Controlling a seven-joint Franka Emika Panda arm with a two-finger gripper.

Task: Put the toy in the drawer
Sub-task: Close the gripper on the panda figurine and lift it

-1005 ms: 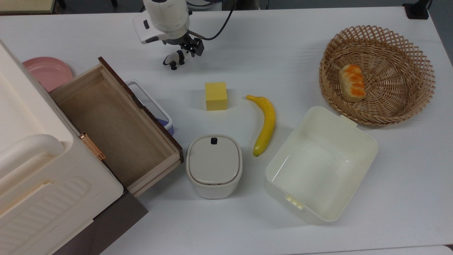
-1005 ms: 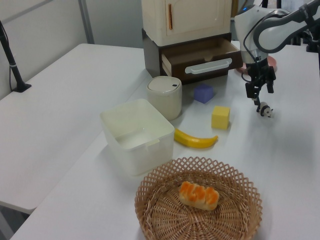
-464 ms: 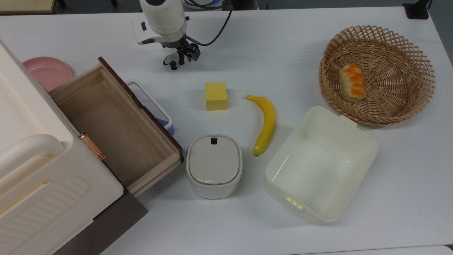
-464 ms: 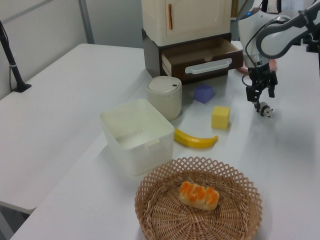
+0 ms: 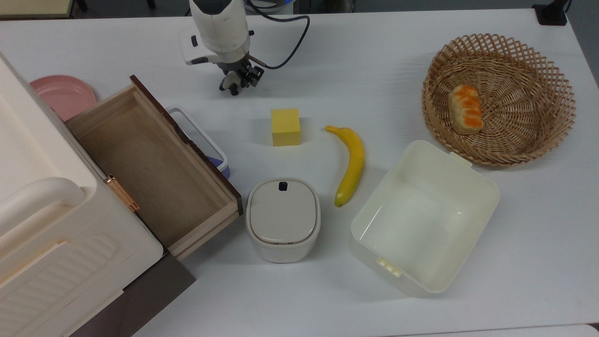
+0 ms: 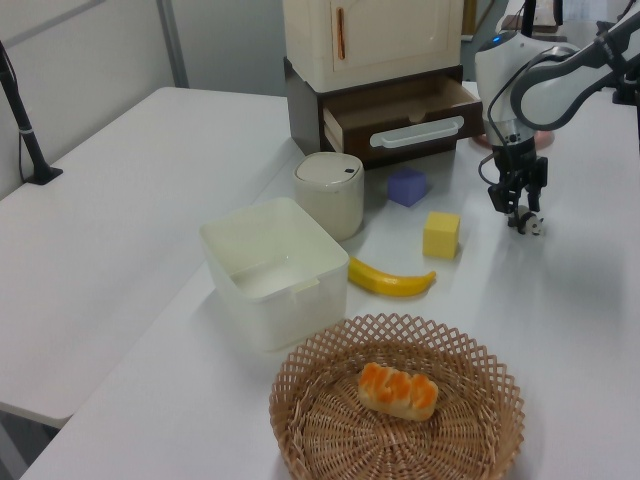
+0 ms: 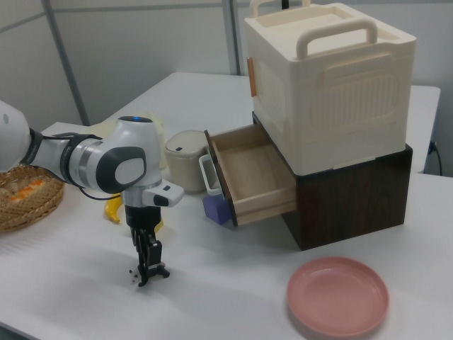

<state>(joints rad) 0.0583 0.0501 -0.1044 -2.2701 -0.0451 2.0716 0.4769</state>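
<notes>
Gripper [image 5: 237, 83] low over white table [image 5: 374, 70], fingers straddling toy [image 5: 228, 87] — grip state unclear. Toy stood on table, well apart from open drawer [image 5: 154, 173] — yellow cube [image 5: 285, 127] off to one side.

Toy [image 5: 228, 84] on table [image 5: 374, 70], outside drawer [image 5: 149, 173]

No readable text, label, brand, number or sign on anything here.

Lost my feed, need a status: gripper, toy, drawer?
Gripper low over toy on table, fingers straddling it, not closed. Drawer open, floor bare. Path looks clear.
</notes>
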